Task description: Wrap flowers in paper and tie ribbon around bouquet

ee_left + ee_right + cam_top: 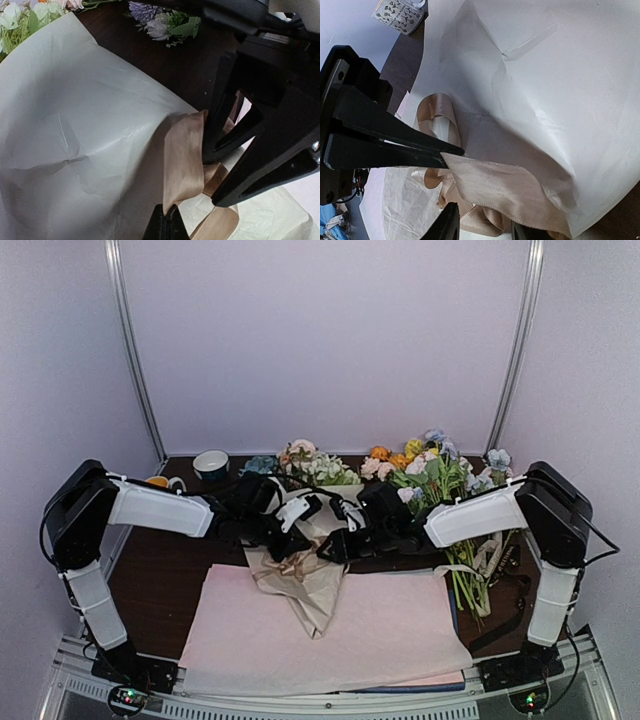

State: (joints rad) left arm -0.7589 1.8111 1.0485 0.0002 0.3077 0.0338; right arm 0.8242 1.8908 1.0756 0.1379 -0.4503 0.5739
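From above, both arms reach inward over the table [160, 570] and meet on the bouquet [312, 590] at its middle. All the views catch the glossy tan ribbon [182, 155] looped over creased cream paper [75, 125]. The left tool [165, 222] pinches that ribbon tight, and the right tool [485, 225] stands part open with ribbon between its fingers.

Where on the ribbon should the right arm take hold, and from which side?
Probably the flat stretch of ribbon just past where the left fingers pinch it, from the right. It stands off the paper there, between the open right fingers; the nearby loops are slack.
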